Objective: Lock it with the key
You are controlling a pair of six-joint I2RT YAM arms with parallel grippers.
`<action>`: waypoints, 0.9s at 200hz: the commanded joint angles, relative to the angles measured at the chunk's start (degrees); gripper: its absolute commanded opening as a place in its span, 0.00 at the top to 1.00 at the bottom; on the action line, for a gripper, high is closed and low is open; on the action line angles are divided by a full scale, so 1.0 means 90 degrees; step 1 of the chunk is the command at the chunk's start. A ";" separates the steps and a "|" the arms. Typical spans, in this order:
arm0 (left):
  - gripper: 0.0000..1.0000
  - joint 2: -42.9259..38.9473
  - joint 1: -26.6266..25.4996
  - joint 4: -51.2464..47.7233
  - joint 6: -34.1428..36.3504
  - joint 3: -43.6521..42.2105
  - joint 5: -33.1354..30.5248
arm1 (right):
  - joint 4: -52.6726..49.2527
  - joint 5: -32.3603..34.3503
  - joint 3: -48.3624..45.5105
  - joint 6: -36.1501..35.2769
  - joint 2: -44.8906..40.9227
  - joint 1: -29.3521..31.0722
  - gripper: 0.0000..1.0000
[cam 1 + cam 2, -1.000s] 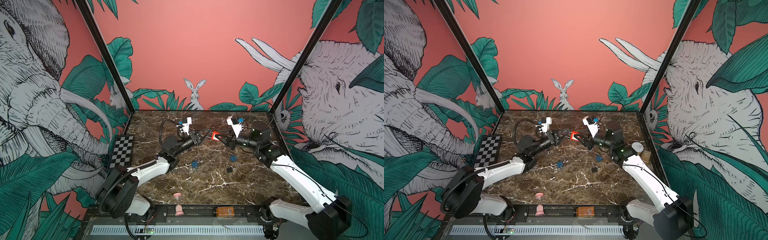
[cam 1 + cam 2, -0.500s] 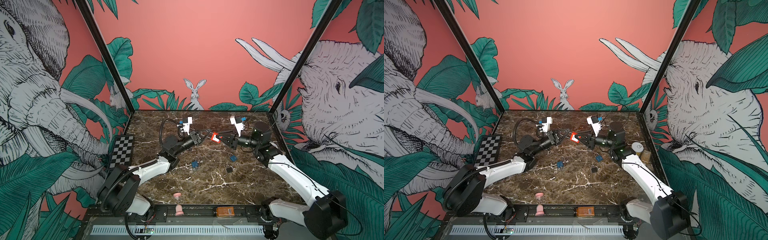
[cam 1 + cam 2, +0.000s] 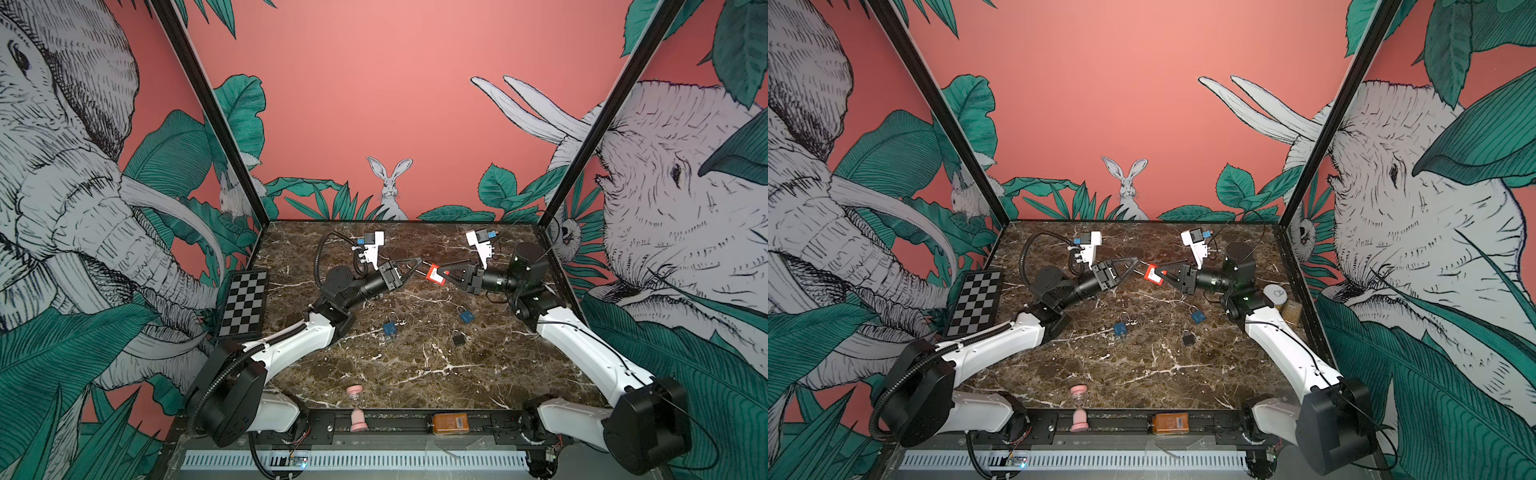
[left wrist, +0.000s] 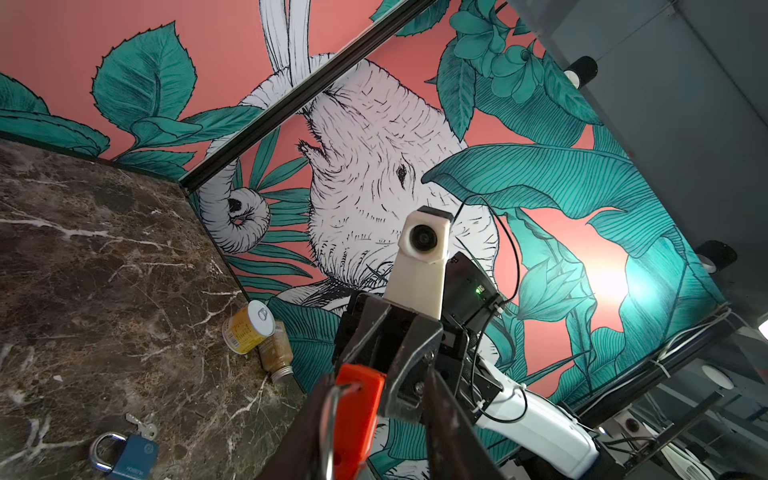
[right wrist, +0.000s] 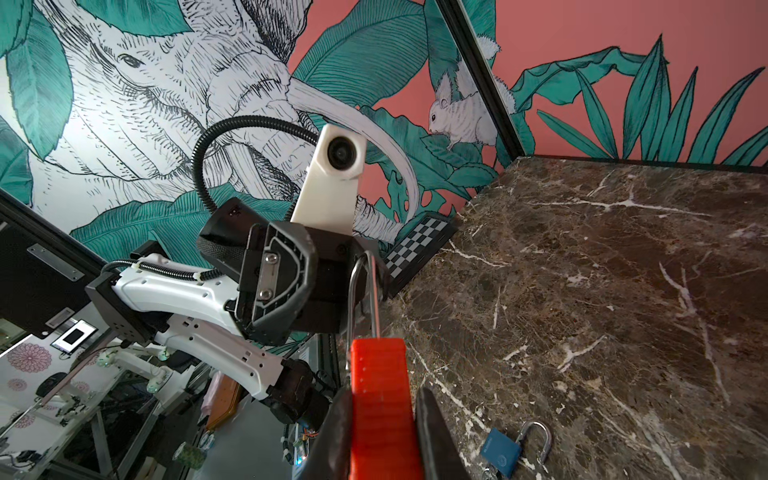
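The right fingers (image 5: 434, 440) are clamped on the two flat sides of the red padlock (image 5: 376, 374), and its shackle (image 5: 350, 299) points away toward the left arm. The left fingers (image 4: 453, 436) stand parted, with the shackle in the gap between them. In both top views the red padlock (image 3: 434, 274) (image 3: 1153, 275) is held above the counter (image 3: 415, 374) near the back middle. It sits between the two arms, and two blue padlocks (image 3: 390, 328) (image 3: 466, 316) and a black padlock (image 3: 458, 338) lie on the counter nearer the front.
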 commanded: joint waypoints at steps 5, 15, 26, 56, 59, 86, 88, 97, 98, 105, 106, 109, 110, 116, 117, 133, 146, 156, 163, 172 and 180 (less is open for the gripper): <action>0.66 -0.0127 0.0040 0.0141 0.0081 0.0056 0.0075 | 0.0358 -0.0275 -0.0011 0.0102 -0.0175 -0.0029 1.00; 0.69 -0.0124 0.0043 0.0139 0.0084 0.0061 0.0078 | 0.0345 -0.0332 -0.0016 0.0093 -0.0183 -0.0034 1.00; 0.74 -0.0108 0.0041 0.0130 0.0089 0.0077 0.0078 | 0.0283 -0.0369 -0.0017 0.0063 -0.0210 -0.0043 1.00; 0.88 -0.0063 0.0040 0.0077 0.0116 0.0138 0.0131 | 0.0223 -0.0447 -0.0040 0.0040 -0.0212 -0.0038 1.00; 0.88 -0.0058 0.0043 0.0087 0.0115 0.0139 0.0140 | 0.0241 -0.0445 -0.0049 0.0051 -0.0212 -0.0038 1.00; 0.97 -0.0031 0.0043 0.0054 0.0171 0.0121 0.0155 | 0.0764 -0.0552 -0.0111 0.0466 -0.0137 -0.0030 1.00; 0.98 -0.0033 0.0044 0.0054 0.0176 0.0115 0.0159 | 0.0783 -0.0552 -0.0109 0.0481 -0.0127 -0.0038 1.00; 1.00 -0.0020 0.0045 0.0088 0.0176 0.0107 0.0177 | 0.0776 -0.0576 -0.0072 0.0494 -0.0095 -0.0039 1.00; 1.00 -0.0018 0.0043 0.0095 0.0175 0.0108 0.0178 | 0.0782 -0.0579 -0.0071 0.0493 -0.0090 -0.0037 1.00; 1.00 -0.0013 0.0041 0.0139 0.0196 0.0086 0.0196 | 0.0805 -0.0582 -0.0070 0.0522 -0.0071 -0.0041 1.00; 1.00 -0.0015 0.0041 0.0150 0.0200 0.0078 0.0193 | 0.0822 -0.0587 -0.0074 0.0532 -0.0063 -0.0038 1.00; 1.00 -0.0021 0.0040 0.0167 0.0211 0.0080 0.0198 | 0.0888 -0.0596 -0.0071 0.0571 -0.0057 -0.0035 1.00; 1.00 -0.0019 0.0040 0.0164 0.0218 0.0075 0.0199 | 0.0907 -0.0599 -0.0070 0.0590 -0.0056 -0.0039 1.00; 1.00 -0.0026 0.0040 0.0180 0.0250 0.0052 0.0195 | 0.1039 -0.0618 -0.0079 0.0692 -0.0018 -0.0037 1.00; 1.00 -0.0022 0.0040 0.0180 0.0266 0.0051 0.0198 | 0.1056 -0.0620 -0.0074 0.0714 -0.0013 -0.0041 1.00; 1.00 -0.0060 0.0040 0.0242 0.0407 -0.0042 0.0182 | 0.1459 -0.0704 -0.0070 0.1064 0.0096 -0.0034 1.00; 1.00 -0.0084 0.0040 0.0260 0.0507 -0.0117 0.0151 | 0.1729 -0.0733 -0.0070 0.1301 0.0161 -0.0034 1.00; 1.00 -0.0071 0.0040 0.0301 0.0547 -0.0144 0.0168 | 0.1768 -0.0755 -0.0050 0.1383 0.0188 -0.0034 1.00; 1.00 -0.0055 0.0034 0.0402 0.0590 -0.0160 0.0209 | 0.1883 -0.0758 -0.0050 0.1480 0.0191 -0.0029 1.00; 1.00 -0.0028 0.0019 0.0473 0.0595 -0.0173 0.0229 | 0.1974 -0.0758 -0.0041 0.1573 0.0203 -0.0032 1.00; 1.00 0.0011 0.0020 0.0523 0.0595 -0.0166 0.0258 | 0.1926 -0.0767 -0.0004 0.1573 0.0222 -0.0034 1.00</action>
